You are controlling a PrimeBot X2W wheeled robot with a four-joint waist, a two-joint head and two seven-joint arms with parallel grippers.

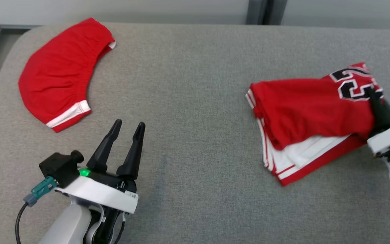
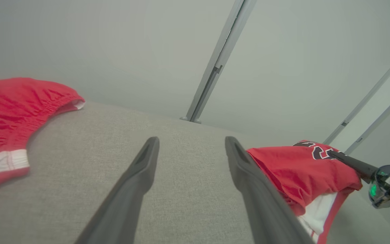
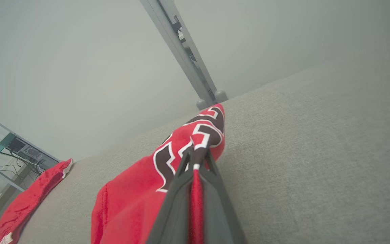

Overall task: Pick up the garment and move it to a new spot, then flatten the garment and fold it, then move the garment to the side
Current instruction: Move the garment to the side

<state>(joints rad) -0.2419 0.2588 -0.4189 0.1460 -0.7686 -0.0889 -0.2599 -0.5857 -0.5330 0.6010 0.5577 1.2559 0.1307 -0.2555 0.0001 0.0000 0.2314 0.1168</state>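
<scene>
Left tool point(image 1: 129, 123), nearest in head view, stands released over the surface point(image 1: 195, 101); the jersey point(image 1: 303, 108) lies folded at right. Left wrist view: its fingers point(image 2: 141, 173) spread. Right wrist view: right tool point(image 3: 196, 156) clenched on the jersey's numbered edge.

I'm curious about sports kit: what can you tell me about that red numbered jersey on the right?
The red jersey is thin, matte fabric with black, white-edged numerals and white-and-red striped trim. It lies loosely folded in layers on the grey cushioned surface, at the robot's right. The right gripper is shut on a fold by the numerals.
</scene>
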